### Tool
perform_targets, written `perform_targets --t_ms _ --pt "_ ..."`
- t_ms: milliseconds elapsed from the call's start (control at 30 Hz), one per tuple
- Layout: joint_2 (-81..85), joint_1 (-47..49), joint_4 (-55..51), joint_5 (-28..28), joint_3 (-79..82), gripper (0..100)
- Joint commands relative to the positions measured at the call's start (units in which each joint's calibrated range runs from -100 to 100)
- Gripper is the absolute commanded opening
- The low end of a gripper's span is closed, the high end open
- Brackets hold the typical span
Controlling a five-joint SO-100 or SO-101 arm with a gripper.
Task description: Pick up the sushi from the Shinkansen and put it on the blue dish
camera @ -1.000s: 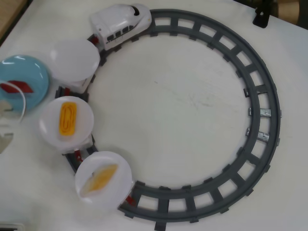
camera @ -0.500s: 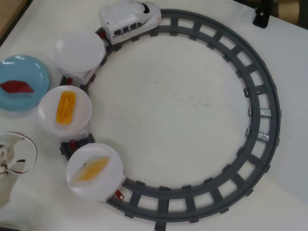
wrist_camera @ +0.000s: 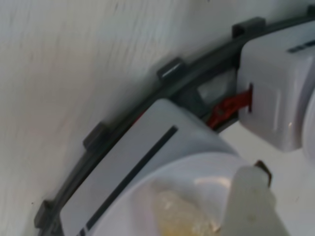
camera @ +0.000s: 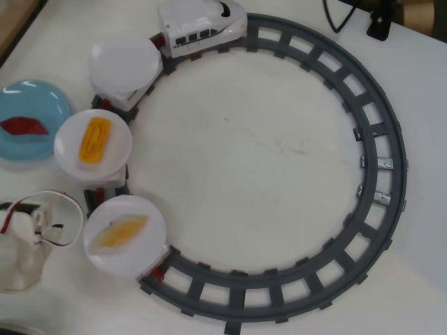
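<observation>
A: No readable writing anywhere, just dark window stripes on the Shinkansen [camera: 202, 26] at the top of the grey track [camera: 380, 132] in the overhead view.

B: Where's your sushi [camera: 23, 126] sitting?

A: It's lying on the blue dish [camera: 42, 105], left of the train's white plates; the orange ridged piece [camera: 94, 139] and pale yellow piece [camera: 120, 231] are riding behind.

B: And your gripper [wrist_camera: 253, 204]?

A: Only one pale finger is showing over the rear plate in the wrist view, so I can't tell how wide it's spread.
</observation>
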State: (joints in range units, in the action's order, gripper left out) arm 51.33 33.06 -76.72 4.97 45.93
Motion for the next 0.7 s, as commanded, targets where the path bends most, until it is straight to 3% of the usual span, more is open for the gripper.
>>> perform_targets --t_ms 0,667 --pt "0.8 -0.5 0.4 0.1 0.1 18" --pt "0.8 -4.2 0.3 -0.3 -0.6 18"
